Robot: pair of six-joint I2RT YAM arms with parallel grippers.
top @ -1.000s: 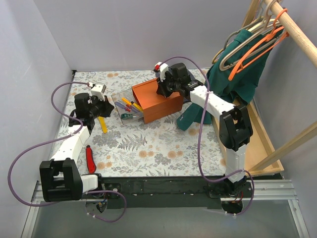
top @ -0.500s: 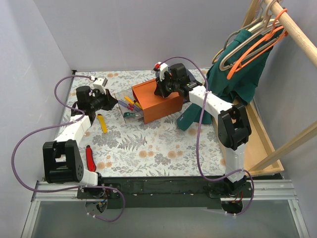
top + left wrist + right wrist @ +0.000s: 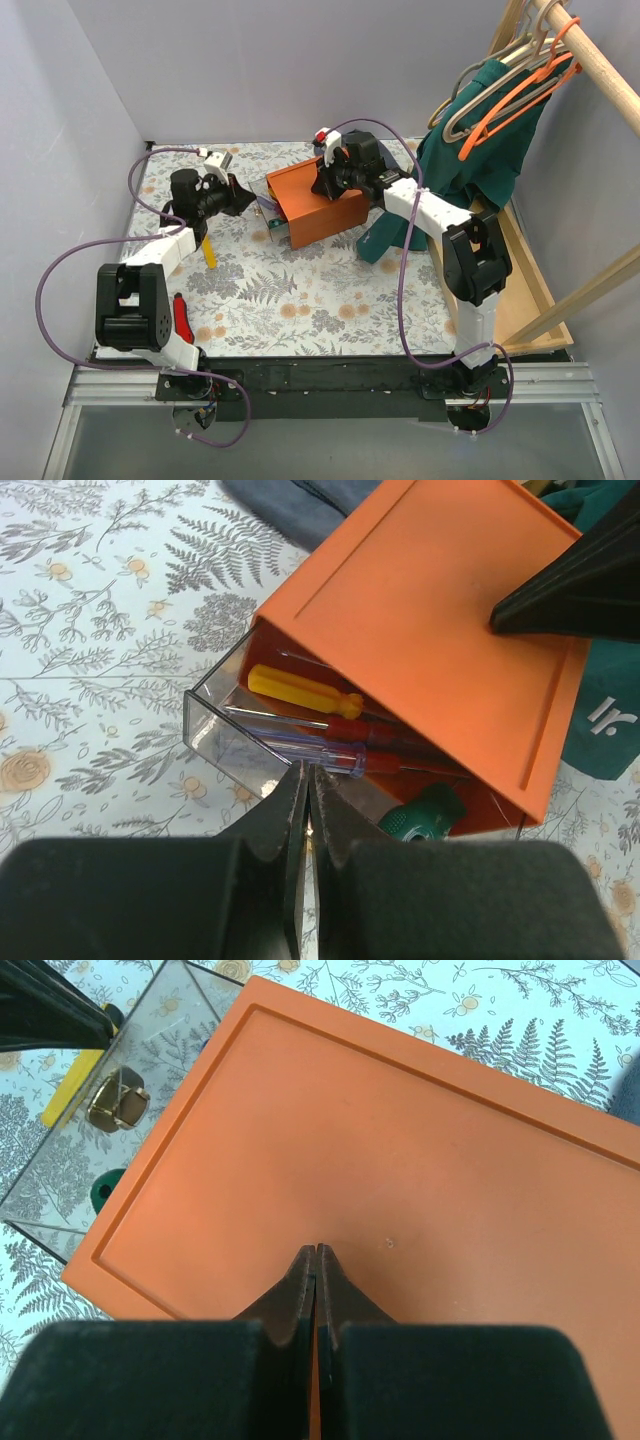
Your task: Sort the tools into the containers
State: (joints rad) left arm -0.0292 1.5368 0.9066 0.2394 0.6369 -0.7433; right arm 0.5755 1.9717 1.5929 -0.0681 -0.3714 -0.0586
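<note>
The orange box point(image 3: 318, 206) is a casing for the clear drawer point(image 3: 222, 732), whose closed front sticks out on the left. Inside the clear drawer I see a yellow-handled screwdriver point(image 3: 300, 690), a red-and-blue one point(image 3: 345, 758) and a green handle point(image 3: 428, 815). My left gripper point(image 3: 307, 772) is shut, its tip at the clear drawer's near wall. My right gripper point(image 3: 316, 1250) is shut, its tip against the orange box's point(image 3: 400, 1140) flat upturned side. A yellow screwdriver point(image 3: 208, 250) and a red-handled tool point(image 3: 183, 318) lie loose on the floral table.
A green garment point(image 3: 470, 160) and clothes hangers point(image 3: 510, 90) hang from a wooden rail at the right. Below them runs a long wooden tray point(image 3: 535, 290). Grey walls close the left and far sides. Purple cables loop over both arms.
My left arm has swung away from me and to the right, bringing its shut gripper up to the clear drawer. Less of that drawer now shows beside the orange box. The right arm barely moved.
</note>
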